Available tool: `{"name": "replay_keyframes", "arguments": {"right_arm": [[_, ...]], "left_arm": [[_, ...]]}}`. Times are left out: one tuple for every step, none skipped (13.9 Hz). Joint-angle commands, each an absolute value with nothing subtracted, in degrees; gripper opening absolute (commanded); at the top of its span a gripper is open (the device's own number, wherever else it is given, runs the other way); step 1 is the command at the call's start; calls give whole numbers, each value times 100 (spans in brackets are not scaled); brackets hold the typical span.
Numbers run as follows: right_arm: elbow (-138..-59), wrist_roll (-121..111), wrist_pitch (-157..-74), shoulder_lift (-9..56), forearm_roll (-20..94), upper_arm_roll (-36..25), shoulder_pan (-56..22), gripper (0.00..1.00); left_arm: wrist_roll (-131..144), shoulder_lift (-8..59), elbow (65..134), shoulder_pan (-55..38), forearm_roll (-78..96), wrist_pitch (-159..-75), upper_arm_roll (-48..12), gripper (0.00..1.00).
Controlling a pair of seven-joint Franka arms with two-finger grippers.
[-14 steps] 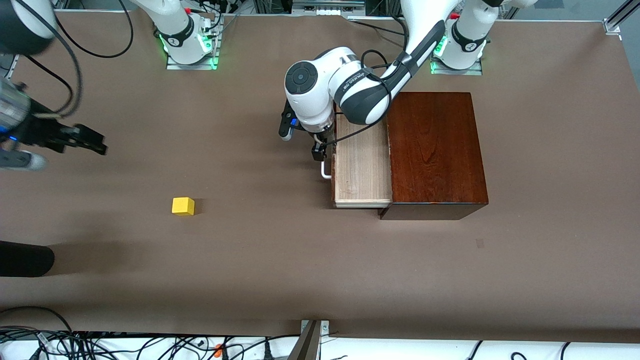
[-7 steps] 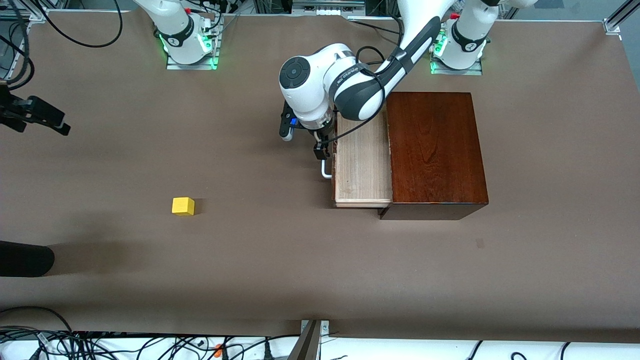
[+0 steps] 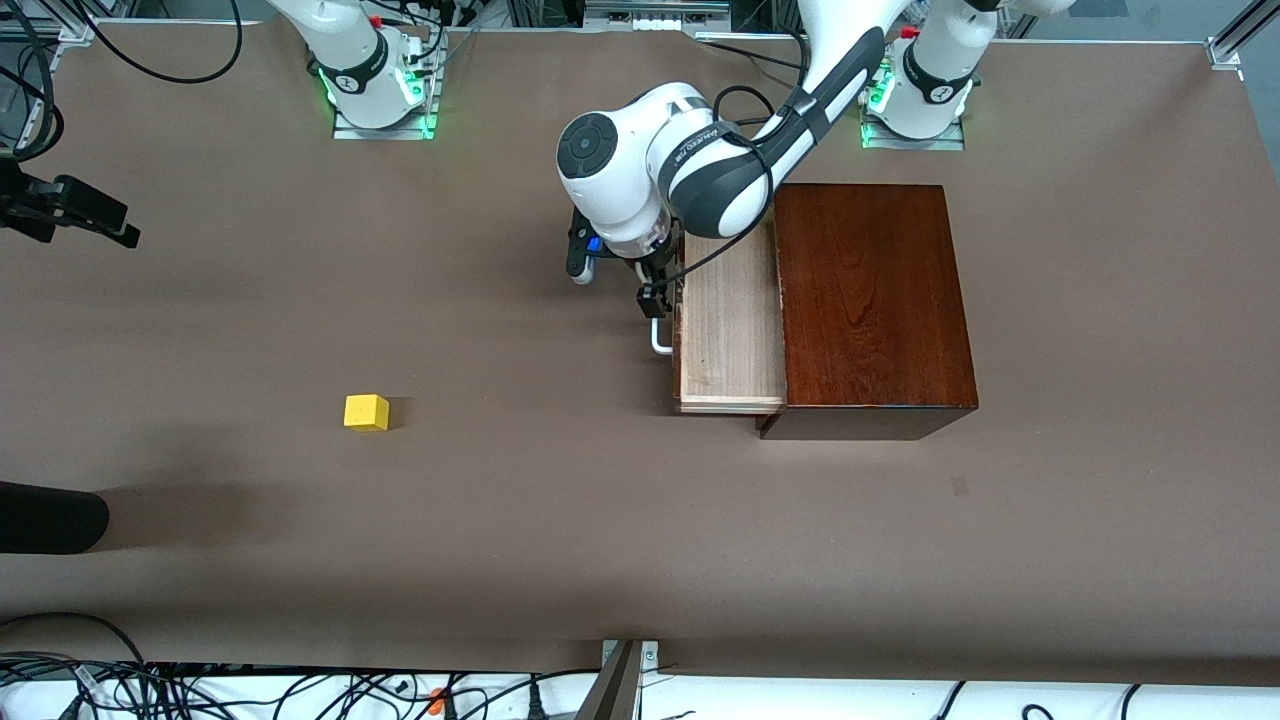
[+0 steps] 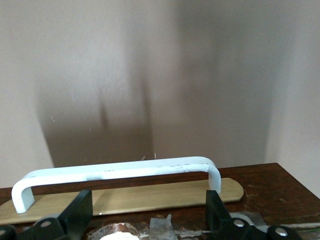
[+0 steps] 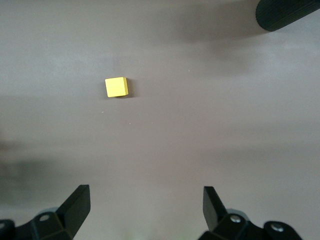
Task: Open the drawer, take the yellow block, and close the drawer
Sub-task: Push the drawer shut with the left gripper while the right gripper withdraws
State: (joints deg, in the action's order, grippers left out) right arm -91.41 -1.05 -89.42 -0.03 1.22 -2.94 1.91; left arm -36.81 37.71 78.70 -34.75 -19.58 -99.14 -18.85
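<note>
The drawer (image 3: 730, 330) stands partly pulled out of the dark reddish-brown box (image 3: 870, 300), and its pale wood shows. My left gripper (image 3: 655, 295) is at the drawer's front panel, open. In the left wrist view its fingers (image 4: 82, 210) stand wide apart at the panel's top edge, close to the white handle (image 4: 115, 172), with nothing pinched. The yellow block (image 3: 366, 411) lies on the bare table toward the right arm's end, well away from the box. My right gripper (image 3: 115, 222) hangs open over the table's end. Its wrist view shows the yellow block (image 5: 116, 87) on the table below.
A dark rounded object (image 3: 50, 518) pokes in at the table's edge near the right arm's end, nearer to the front camera than the block; it also appears as a dark rounded object (image 5: 285, 12) in the right wrist view. Cables lie along the table's near edge.
The drawer has slid a little way into the box, and my left gripper has moved with its front. My right gripper has drawn back toward the table's end.
</note>
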Motion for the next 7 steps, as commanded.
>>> {"name": "replay_keyframes", "arguments": {"right_arm": [[-9272,-167,-8947,-158,114,-158,316,100],[-9281,-158,-8878,-150,106,-158,316,100],[-9281,-150,-8877,-141,71,-158,316,100],[-9281,-149,-8886,-141,53,-158,316,100],[-9281,-141,-8860,-132,70,-167,316,100],[-9281,-115,-8772,-132,79,-193,325,100],[-9264,-140,-8650,-97,88,-202,325,100]], "left_arm": [[-3841,3481,8095,-3252,-2241,-9405,-1811,100],[-3841,3480,8103,-3200,-2259,-9369,-1811,100],[-3841,3472,8138,-3156,-2259,-9334,-1819,100],[-3841,3437,8182,-3129,-2259,-9325,-1819,100],[-3841,3419,8252,-3085,-2259,-9325,-1819,100],[-3841,3384,8314,-3033,-2259,-9316,-1819,100],[-3841,3375,8375,-3015,-2259,-9316,-1811,100]]}}
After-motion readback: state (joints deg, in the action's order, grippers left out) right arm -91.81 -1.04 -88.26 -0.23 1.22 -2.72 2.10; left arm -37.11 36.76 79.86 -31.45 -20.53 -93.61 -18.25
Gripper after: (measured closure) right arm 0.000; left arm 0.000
